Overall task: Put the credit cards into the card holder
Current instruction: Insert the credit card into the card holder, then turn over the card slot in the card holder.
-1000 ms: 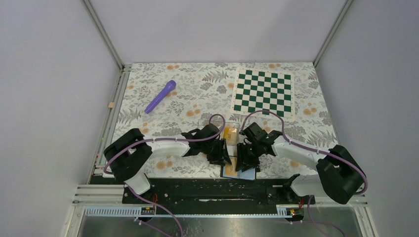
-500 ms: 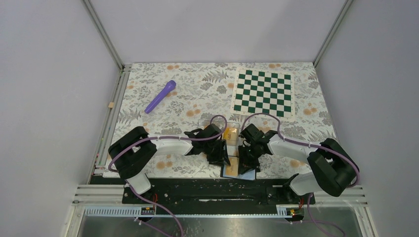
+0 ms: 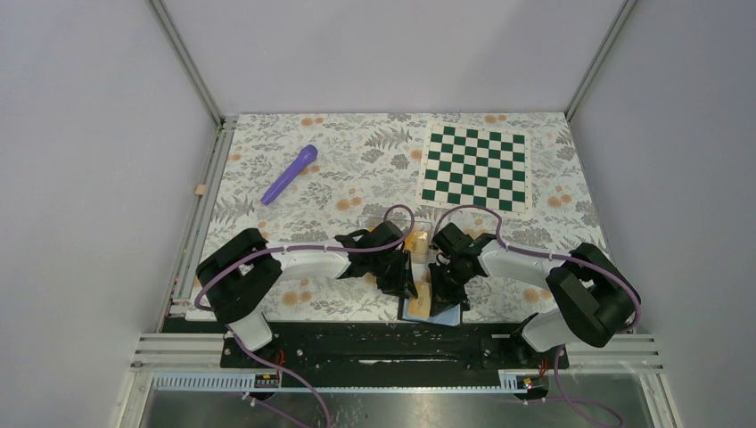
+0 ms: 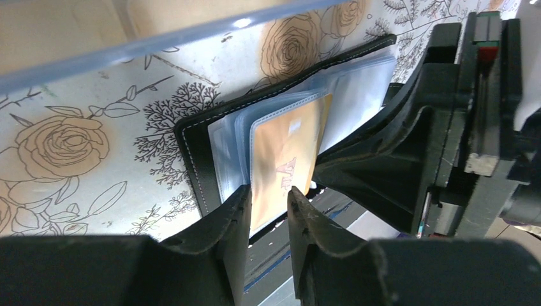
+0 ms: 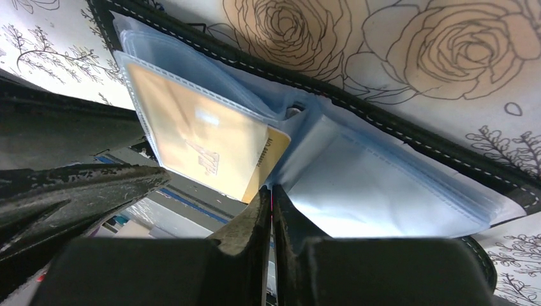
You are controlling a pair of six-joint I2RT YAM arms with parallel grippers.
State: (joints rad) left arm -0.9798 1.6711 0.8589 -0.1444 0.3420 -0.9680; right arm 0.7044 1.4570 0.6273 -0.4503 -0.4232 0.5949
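Card (image 4: 287, 159) mostly sleeved in the open holder (image 4: 191, 143) at the near table (image 3: 357, 160) edge — bare end at the right gripper (image 5: 271, 191), jaws pressed together, long axis toward the left gripper (image 4: 269, 194), jaws slightly spread.

plain grey walls (image 3: 383, 53) on three sides, metal corner posts (image 3: 184, 58). floral-cloth counter (image 3: 267, 223) stretches beyond left gripper (image 3: 397, 283). slotted metal rails (image 3: 178, 357) on near side. brushed metal sheet (image 3: 401, 403) nearer still. soft even light.
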